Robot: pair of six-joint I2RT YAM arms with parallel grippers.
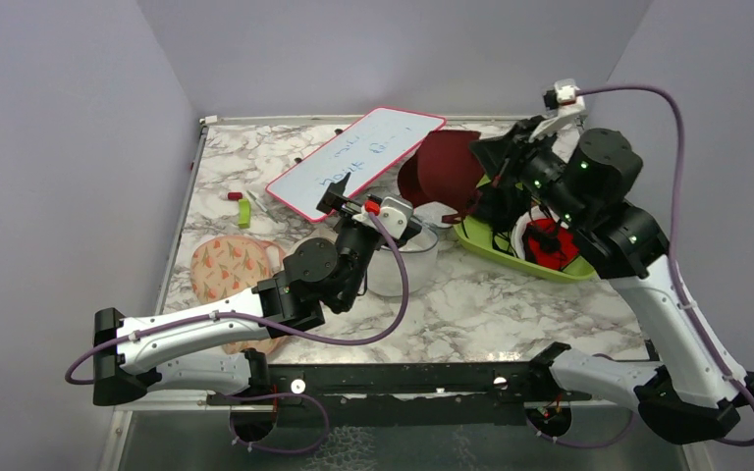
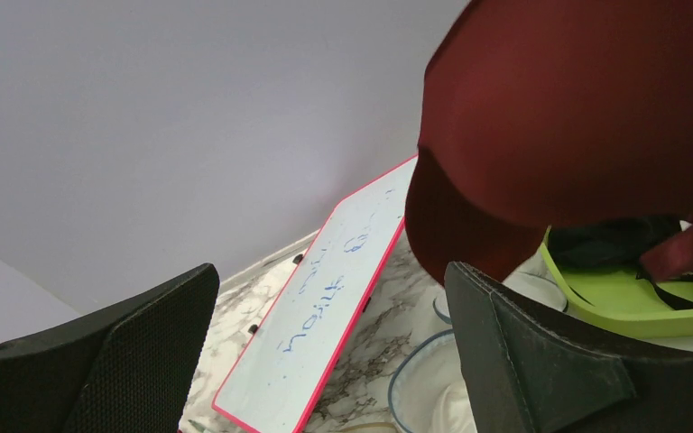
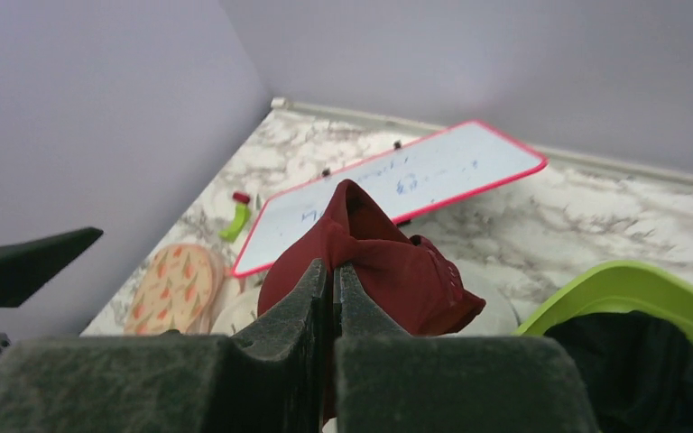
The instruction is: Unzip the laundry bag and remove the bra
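Dark maroon soft-fabric bra (image 3: 388,266) is held aloft, clamped in the fully closed right gripper (image 3: 334,271). Left gripper (image 2: 332,271) is spread wide and empty, near the translucent white mesh laundry bag (image 1: 407,263).

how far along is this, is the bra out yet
Nearly done. Done: the bra is out of the bag, held clear above it. In hand: the right tool is shut on the bra; the left tool is open, holding nothing. Left: probably only setting the bra down.
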